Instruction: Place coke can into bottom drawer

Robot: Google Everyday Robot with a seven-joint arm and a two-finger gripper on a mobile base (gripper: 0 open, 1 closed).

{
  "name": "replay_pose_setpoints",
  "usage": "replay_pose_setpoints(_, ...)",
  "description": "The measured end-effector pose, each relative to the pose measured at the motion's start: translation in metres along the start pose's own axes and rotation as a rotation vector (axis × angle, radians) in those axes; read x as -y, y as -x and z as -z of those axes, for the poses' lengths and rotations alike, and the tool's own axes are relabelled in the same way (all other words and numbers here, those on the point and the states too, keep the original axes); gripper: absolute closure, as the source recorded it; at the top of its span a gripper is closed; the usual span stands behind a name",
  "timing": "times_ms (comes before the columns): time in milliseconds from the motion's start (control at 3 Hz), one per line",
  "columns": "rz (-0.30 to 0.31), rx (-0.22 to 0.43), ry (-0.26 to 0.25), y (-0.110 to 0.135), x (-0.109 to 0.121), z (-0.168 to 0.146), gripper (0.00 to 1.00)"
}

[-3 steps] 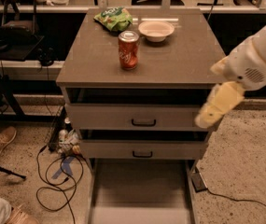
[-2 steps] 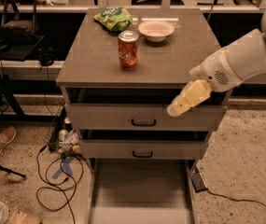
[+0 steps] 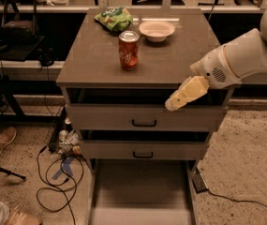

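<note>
A: Position of the gripper (image 3: 174, 102)?

B: In the air at the front edge of the cabinet (image 3: 170, 60), right of centre, tipped down and to the left, over the dark gap above the top drawer (image 3: 105, 117). Clamped on nothing. Open or closed: impossible to tell.

A: And the coke can (image 3: 129, 50)?

B: Up and to the left of the gripper, upright on the cabinet top, well apart from it.

A: Beyond the can?

B: Farther back, a white bowl (image 3: 156, 30) and a green chip bag (image 3: 114, 18), side by side near the rear edge.

A: Below the gripper?

B: First the top drawer, then the middle drawer (image 3: 105, 150), each with a black handle on its front. Lowest, down and to the left, the bottom drawer (image 3: 142, 191), pulled out, flat grey floor in view.
</note>
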State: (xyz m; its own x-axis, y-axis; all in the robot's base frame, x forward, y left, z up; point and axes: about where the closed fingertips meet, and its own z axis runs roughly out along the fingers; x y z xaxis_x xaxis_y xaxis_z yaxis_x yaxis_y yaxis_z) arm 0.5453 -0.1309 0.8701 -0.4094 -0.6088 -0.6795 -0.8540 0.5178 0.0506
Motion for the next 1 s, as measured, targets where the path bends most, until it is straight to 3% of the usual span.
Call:
replay_pose_setpoints(333, 0.002, 0.019, -0.035, 0.009, 0.015, -0.004, 0.0)
replay_pose_setpoints(667, 0.005, 0.08, -0.111, 0.04, 0.05, -0.018, 0.0)
replay_pose_setpoints(1000, 0.007, 0.132, -0.157, 0.071, 0.068, -0.037, 0.0)
